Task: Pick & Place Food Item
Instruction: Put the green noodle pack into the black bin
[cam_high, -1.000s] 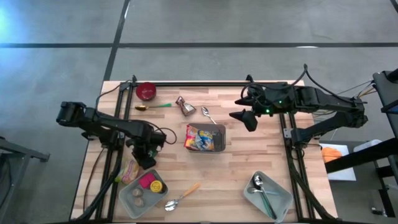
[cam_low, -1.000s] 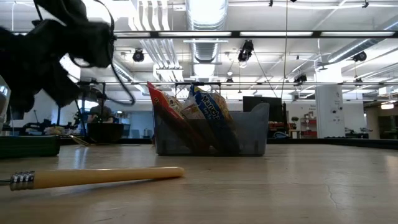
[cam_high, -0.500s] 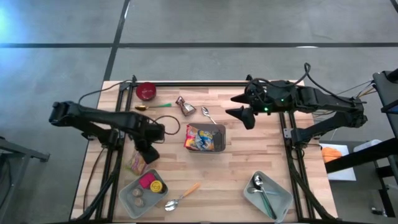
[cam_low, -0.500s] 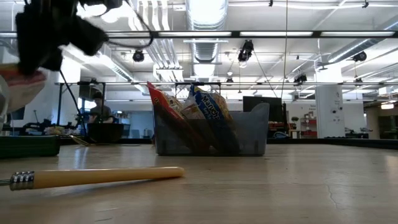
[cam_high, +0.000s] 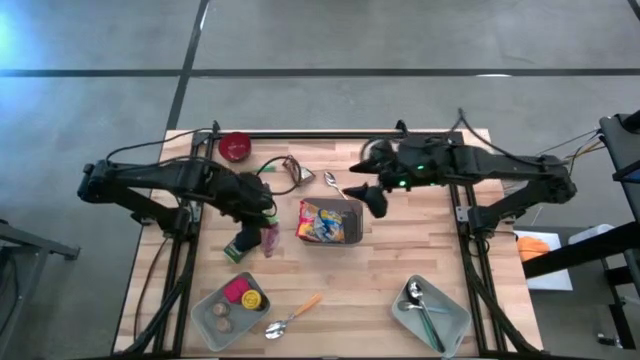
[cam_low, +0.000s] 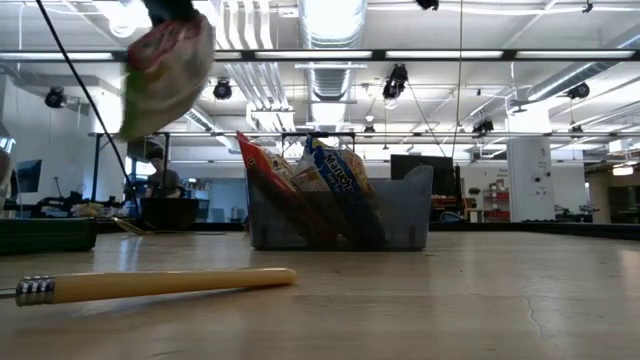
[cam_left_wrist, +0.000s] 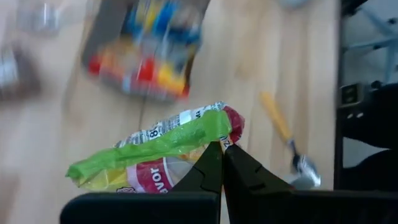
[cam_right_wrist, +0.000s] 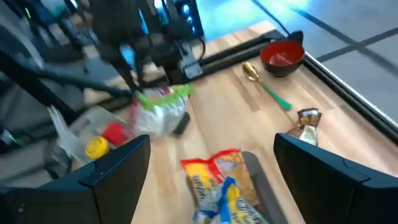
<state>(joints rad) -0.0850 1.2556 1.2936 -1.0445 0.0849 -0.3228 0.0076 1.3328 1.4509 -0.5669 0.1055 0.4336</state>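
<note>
A snack bag (cam_high: 256, 242) with a green edge and pink and white print hangs in the air left of the grey bin (cam_high: 352, 238). The bin stands at the table's middle and holds colourful snack bags (cam_high: 322, 221). My left gripper (cam_high: 262, 222) is shut on the hanging bag (cam_left_wrist: 155, 149). In the low view the bag (cam_low: 165, 70) is high at the left, well clear of the table. My right gripper (cam_high: 366, 197) stands open in the air over the bin's far right corner and touches nothing. My left gripper pinches the snack bag between its two shut fingertips (cam_left_wrist: 211, 163), at one end by the green edge (cam_left_wrist: 214, 127). The fingers slant down from above. The bag hangs below them, lifted clear of the table and tilted.
A grey tray (cam_high: 212, 322) with pink and yellow items sits near left, a wooden-handled spoon (cam_high: 296, 313) beside it. Another tray (cam_high: 455, 325) with spoons is near right. At the far side lie a red bowl (cam_high: 235, 146), a green-handled spoon (cam_high: 250, 171), a foil packet (cam_high: 298, 172) and a metal spoon (cam_high: 335, 183).
My left gripper has risen and gone toward the bin, rolling its wrist, with the snack bag, which was low beside the near left tray and now hangs high. My right gripper has gone toward the table's left, over the bin's far right corner, staying open.
</note>
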